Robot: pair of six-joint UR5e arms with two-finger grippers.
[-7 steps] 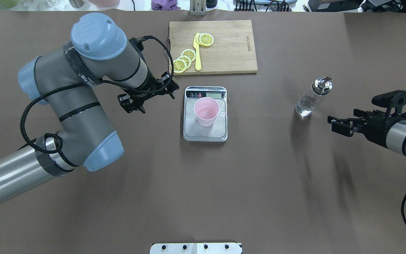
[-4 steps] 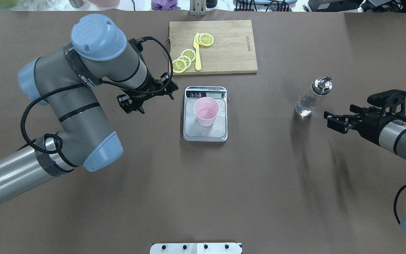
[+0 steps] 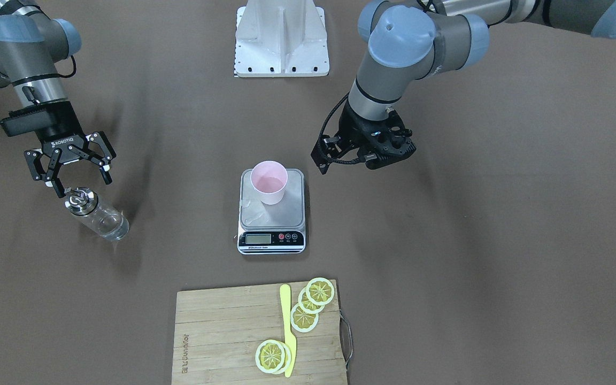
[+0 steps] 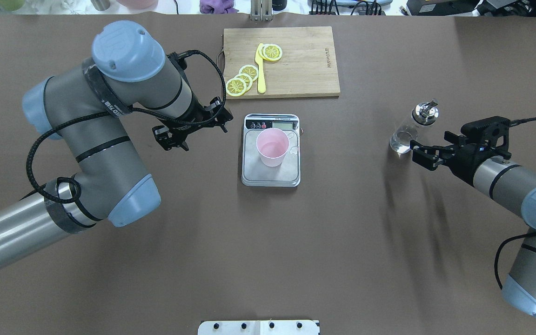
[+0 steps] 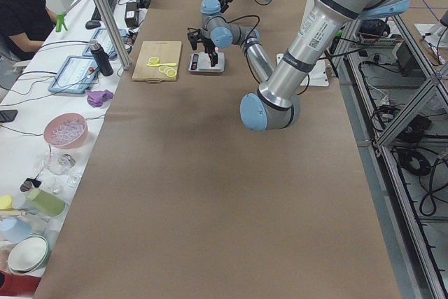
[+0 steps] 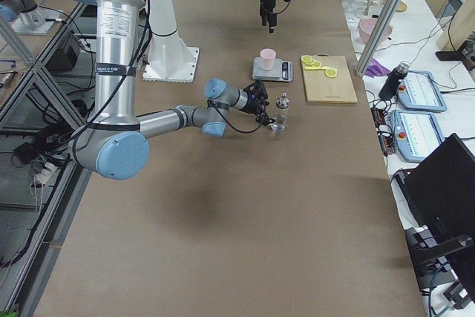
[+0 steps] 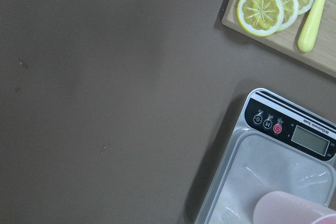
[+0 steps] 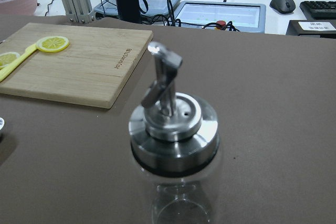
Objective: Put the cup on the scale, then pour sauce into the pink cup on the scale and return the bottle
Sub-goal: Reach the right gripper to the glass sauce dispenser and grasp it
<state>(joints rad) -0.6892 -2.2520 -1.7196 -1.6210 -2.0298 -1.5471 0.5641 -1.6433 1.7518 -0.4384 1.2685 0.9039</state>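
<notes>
Left fingers: raised beside scale, clear of cup; spread wide.
Cup: upright mid-plate, ready for sauce.
Bottle: upright on tabletop, well right of scale, unlifted.
Right fingers: spread wide, just short of bottle, lined up for a side grasp.

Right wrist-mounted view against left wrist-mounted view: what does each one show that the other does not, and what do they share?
Only the right wrist-mounted view shows the bottle, close up, with its silver pour spout, and tablets beyond the table's far edge. Only the left wrist-mounted view shows the scale, with its display and buttons, and part of the pink cup on it. Both show the wooden cutting board with lemon slices and a yellow utensil, and the brown table.
</notes>
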